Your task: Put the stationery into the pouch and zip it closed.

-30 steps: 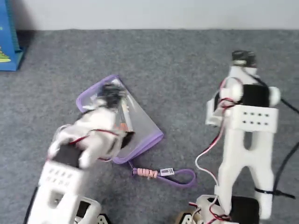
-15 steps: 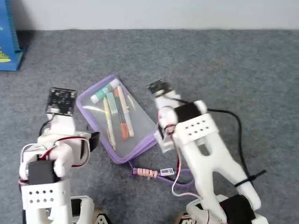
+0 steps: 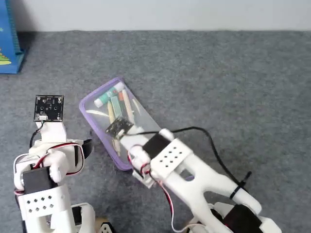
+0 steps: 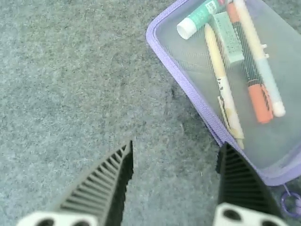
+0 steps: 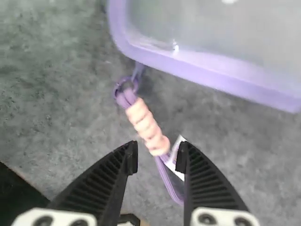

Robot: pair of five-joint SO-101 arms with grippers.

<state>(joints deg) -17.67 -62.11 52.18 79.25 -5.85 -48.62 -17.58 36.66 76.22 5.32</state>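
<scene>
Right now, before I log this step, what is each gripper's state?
Left gripper: open, empty, over carpet beside the pouch.
Right gripper: open, jaws either side of the pouch's strap, not clamped.

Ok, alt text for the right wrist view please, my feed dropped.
The right gripper, open, hangs over the purple strap, its pink wrapped section lying between the fingers. The strap runs to a ring at the purple edge of the clear pouch, on grey carpet.

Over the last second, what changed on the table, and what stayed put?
The left hand pulled back off the pouch, open. The right hand swung across and down, now open astride the strap, gripping nothing. Pouch and pens stayed put.
</scene>
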